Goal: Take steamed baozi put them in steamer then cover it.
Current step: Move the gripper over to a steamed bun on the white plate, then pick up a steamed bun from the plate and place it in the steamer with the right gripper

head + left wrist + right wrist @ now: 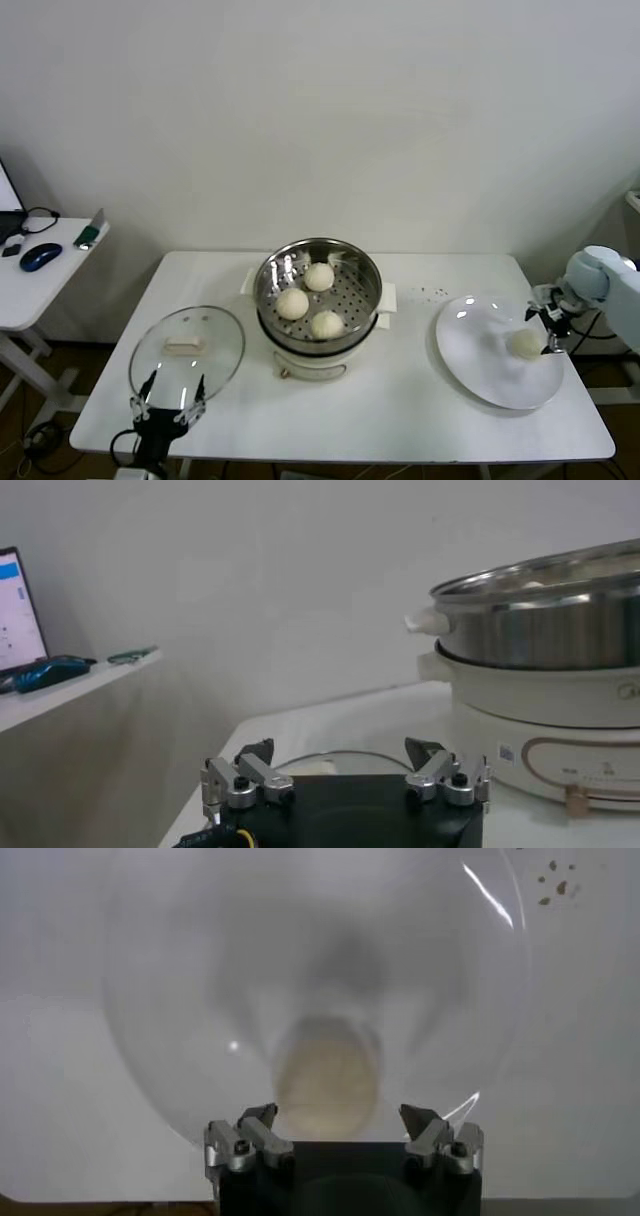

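Note:
The steamer (317, 258), a shiny steel pot on a white base, stands mid-table with three baozi (292, 303) on its perforated tray. One baozi (526, 344) lies on the white plate (480, 350) at the right. My right gripper (549, 330) is open beside that bun; in the right wrist view the bun (325, 1080) sits just ahead, between the spread jaws of the gripper (340, 1118). The cover (187, 352), a clear glass lid with a cream handle, lies flat at the front left. My left gripper (167, 392) is open at the lid's near edge (330, 760).
A side table (40, 280) at the far left holds a mouse and a laptop corner. Dark crumbs (432, 292) lie on the table behind the plate. The steamer's steel wall (540, 630) rises ahead and to the right of the left gripper.

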`<state>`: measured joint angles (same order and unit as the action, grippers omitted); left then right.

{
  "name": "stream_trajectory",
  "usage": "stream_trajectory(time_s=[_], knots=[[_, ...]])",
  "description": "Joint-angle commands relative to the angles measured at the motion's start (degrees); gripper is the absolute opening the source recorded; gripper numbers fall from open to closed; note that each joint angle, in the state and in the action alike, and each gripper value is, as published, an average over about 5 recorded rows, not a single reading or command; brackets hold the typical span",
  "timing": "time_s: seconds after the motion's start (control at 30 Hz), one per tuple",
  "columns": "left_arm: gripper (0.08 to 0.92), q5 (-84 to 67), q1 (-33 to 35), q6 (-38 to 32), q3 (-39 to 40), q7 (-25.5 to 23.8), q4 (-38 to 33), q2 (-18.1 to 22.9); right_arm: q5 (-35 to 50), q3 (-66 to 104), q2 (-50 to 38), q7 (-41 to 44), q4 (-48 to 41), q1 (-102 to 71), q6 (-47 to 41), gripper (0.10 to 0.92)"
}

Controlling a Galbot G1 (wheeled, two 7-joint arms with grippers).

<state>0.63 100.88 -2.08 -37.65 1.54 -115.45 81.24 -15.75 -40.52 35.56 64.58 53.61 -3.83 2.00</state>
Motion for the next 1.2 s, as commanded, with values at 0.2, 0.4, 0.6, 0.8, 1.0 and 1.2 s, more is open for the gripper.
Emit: stream_trajectory(time_s=[0.2,0.4,0.6,0.8,1.0,1.2], knots=[[0.823,-0.4,-0.2,0.3,0.1,0.0,0.3,0.1,-3.0,3.8,3.3,0.3,-4.6,-2.8,0.8,0.823],[0.823,-0.4,-0.3,0.2,0.1,0.0,0.6,0.2,-3.6,3.4,4.1,1.1,-6.0,-2.0,1.4,0.819],[0.823,-0.3,-0.5,0.2,0.0,0.0,0.6,0.2,-3.2,3.2,4.1,1.4,-6.1,-2.0,1.3,0.755],[0.823,-0.3,-0.5,0.1,0.1,0.0,0.7,0.2,-2.3,3.2,4.1,1.5,-6.3,-1.9,1.2,0.717],[0.823,-0.3,-0.4,0.1,0.1,0.0,0.5,0.3,1.5,0.9,3.5,1.4,-5.5,0.5,-0.1,0.704],[0.823,-0.1,0.1,0.1,0.2,-0.1,-0.6,0.5,12.7,-10.6,2.5,1.3,-2.5,10.7,-4.1,0.698]])
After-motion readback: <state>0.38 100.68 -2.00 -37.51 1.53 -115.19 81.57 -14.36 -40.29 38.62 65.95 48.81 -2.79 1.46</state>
